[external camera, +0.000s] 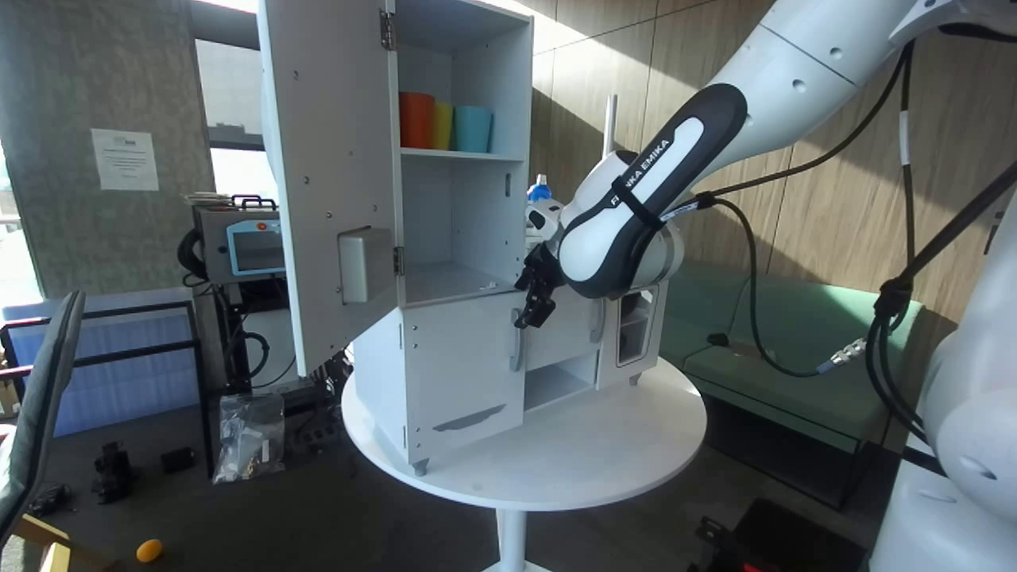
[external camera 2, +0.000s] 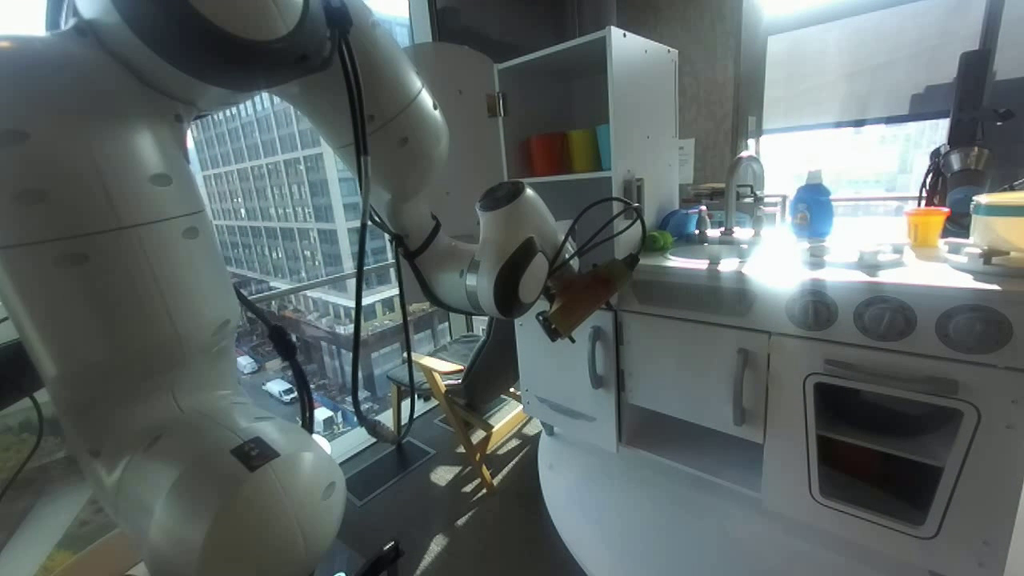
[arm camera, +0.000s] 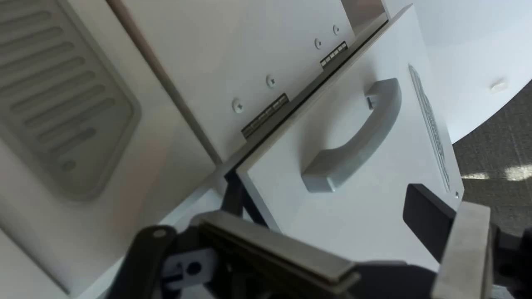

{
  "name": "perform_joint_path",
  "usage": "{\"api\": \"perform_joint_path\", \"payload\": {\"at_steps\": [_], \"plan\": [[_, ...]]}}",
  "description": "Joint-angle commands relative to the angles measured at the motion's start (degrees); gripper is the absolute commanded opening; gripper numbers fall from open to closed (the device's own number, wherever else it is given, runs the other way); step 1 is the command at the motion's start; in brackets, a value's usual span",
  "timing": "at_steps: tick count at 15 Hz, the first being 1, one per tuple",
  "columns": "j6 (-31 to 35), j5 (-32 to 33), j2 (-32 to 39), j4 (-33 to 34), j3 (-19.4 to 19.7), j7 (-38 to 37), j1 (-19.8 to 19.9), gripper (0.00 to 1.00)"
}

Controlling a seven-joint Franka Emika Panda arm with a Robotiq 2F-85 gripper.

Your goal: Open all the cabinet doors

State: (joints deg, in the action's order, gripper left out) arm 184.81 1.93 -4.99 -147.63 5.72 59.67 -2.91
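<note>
Arm (external camera: pixel 767 91) reads "F…NKA EMIKA"; wall notice (external camera: pixel 125 160) illegible. Hand (external camera: pixel 529 302) released, jaws apart, nr top of low door (external camera: pixel 461 361); tall door (external camera: pixel 334 119) swung open. Grooved panel (arm camera: pixel 58 91) in wrist view.

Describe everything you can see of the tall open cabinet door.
The tall cabinet door is a flat white panel, perhaps painted board, upright and wide open. Two metal hinges join it to the cabinet; nothing else visibly touches it. Its inner face bears a pale boxy block low down and screw-like dots. In an exterior view its top looks curved, and the arm partly hides it.
</note>
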Motion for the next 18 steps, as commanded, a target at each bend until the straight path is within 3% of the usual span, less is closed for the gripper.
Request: {"api": "perform_joint_path", "payload": {"at_steps": [1,5,8,12,17,18], "plan": [[0.47,7.09,3.26,2.50,-0.68,-4.99,3.74,1.00],[-5.36,11.78,0.18,1.14,-1.18,-9.35,4.14,1.00],[-16.14,18.04,-5.64,-1.70,-2.59,-15.14,5.87,1.00],[-29.13,14.70,-15.17,-7.22,-3.10,-11.80,1.19,1.00],[-35.81,7.93,-22.36,-12.02,-2.12,-4.91,-7.93,1.00],[-38.19,6.76,-21.19,-9.79,-2.50,-4.05,-9.66,1.00]]}}
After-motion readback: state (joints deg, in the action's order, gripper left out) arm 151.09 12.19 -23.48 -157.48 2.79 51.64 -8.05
